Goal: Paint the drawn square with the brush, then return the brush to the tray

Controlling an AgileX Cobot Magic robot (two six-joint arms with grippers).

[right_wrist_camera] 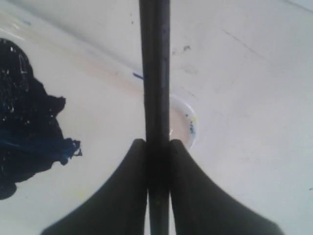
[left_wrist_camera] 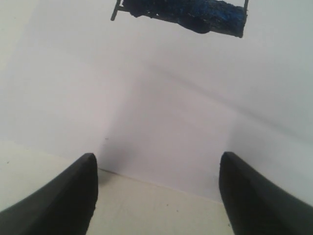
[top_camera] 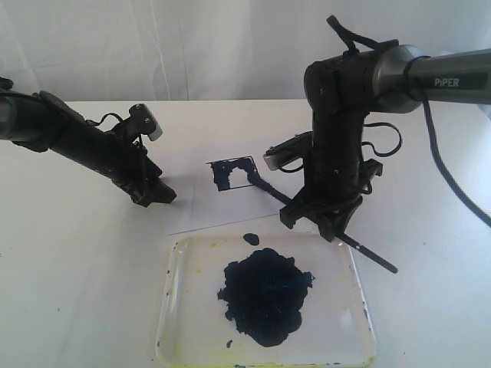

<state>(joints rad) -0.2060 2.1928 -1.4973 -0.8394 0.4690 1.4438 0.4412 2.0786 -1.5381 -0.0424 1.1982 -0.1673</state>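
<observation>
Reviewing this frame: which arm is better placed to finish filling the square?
Right. The right gripper is shut on the brush, whose tip sits at the drawn square's unpainted side. The left gripper is open and empty, over the paper's edge, away from the brush.

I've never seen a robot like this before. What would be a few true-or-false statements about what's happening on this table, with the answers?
1. The right gripper is clamped on the brush. True.
2. The left gripper holds a second brush. False: its jaws stand open with nothing between them.
3. The drawn square is only partly painted. True: in the exterior view its left part is dark and its right part white.
4. The brush lies in the tray. False: the right gripper holds it, with its tip at the square's edge.
5. The tray has no paint in it. False: a big dark paint blob sits in its middle.
</observation>
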